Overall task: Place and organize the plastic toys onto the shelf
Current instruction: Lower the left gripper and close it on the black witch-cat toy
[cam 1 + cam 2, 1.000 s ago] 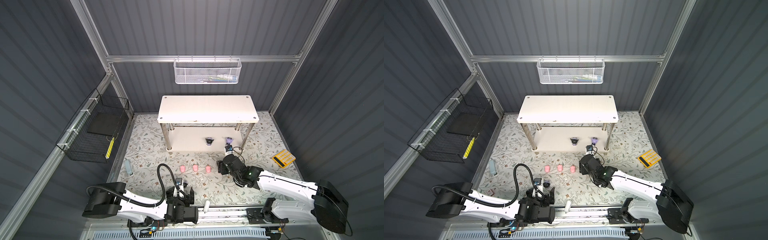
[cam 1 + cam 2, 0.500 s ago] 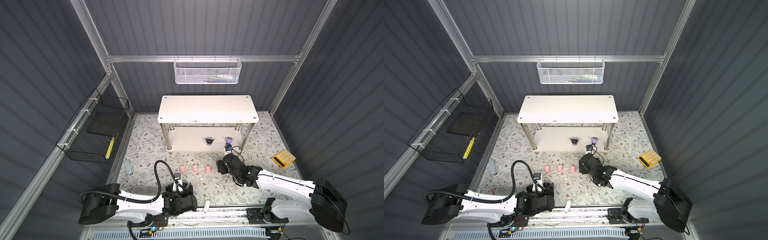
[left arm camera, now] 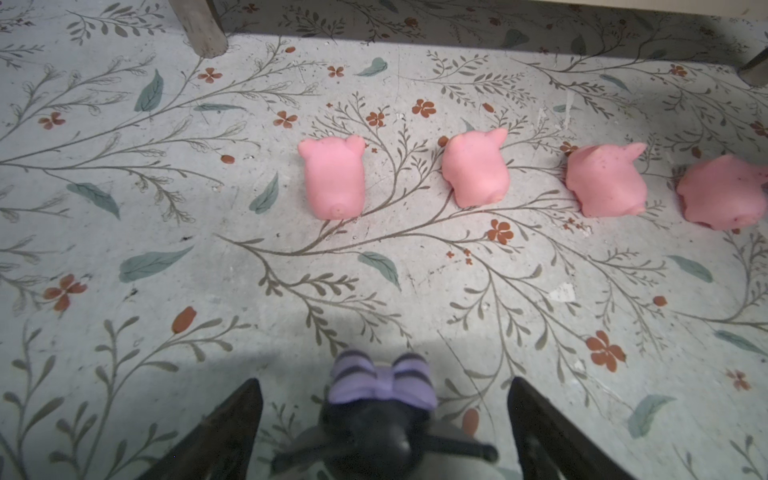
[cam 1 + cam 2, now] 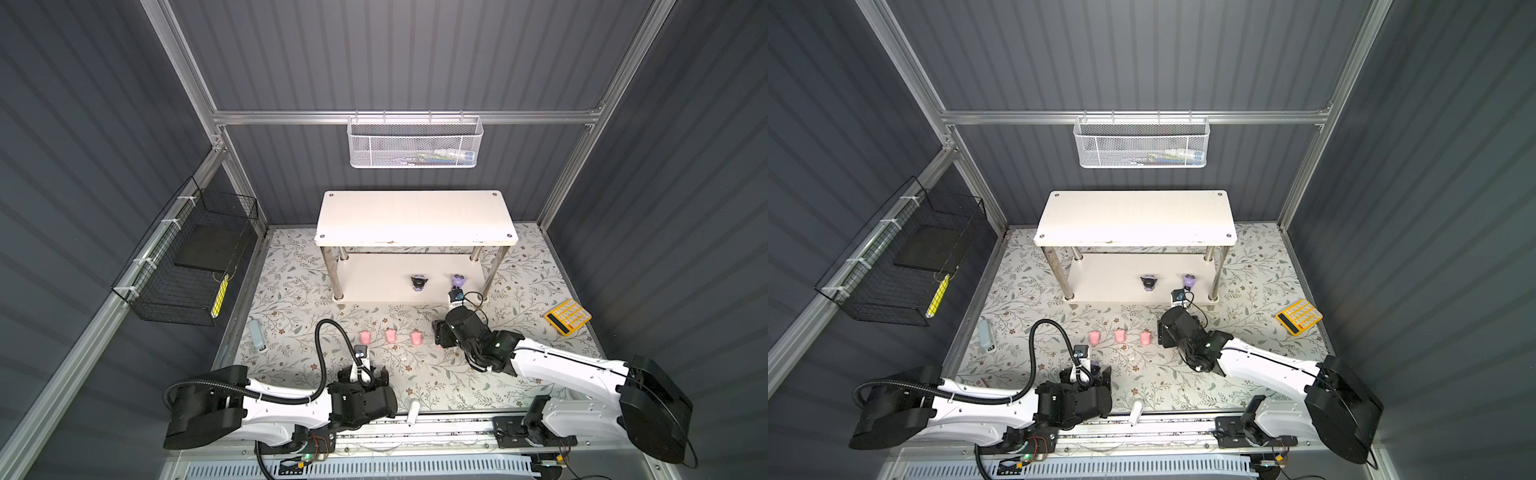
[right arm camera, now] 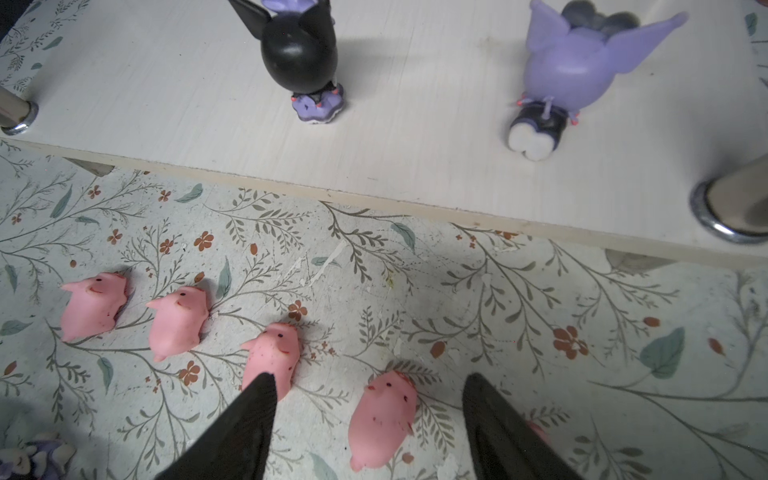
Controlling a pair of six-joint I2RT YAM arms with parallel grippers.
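My left gripper (image 3: 383, 381) is open near the front edge of the mat. A purple-bowed, black-headed toy (image 3: 380, 415) stands between its fingers with a gap on each side. In both top views this gripper (image 4: 365, 372) sits in front of three pink pig toys (image 4: 390, 336) (image 4: 1120, 335) lying in a row. My right gripper (image 5: 369, 376) (image 4: 440, 332) is open round a fourth pig (image 5: 384, 415) lying on the mat, without touching it. One black-headed toy and one purple toy (image 5: 309, 54) (image 5: 569, 70) stand on the lower board of the white shelf (image 4: 415, 220) (image 4: 1133, 220).
A yellow calculator (image 4: 568, 316) lies at the right of the mat. A grey-blue bar (image 4: 257, 336) lies at the left. A white mesh basket (image 4: 415, 143) hangs on the back wall and a black wire basket (image 4: 187, 266) on the left wall. A shelf post (image 5: 731, 199) stands near my right gripper.
My left arm has lowered, bringing its gripper down round the black-headed toy, and its jaws have narrowed a little. The right arm has barely moved.
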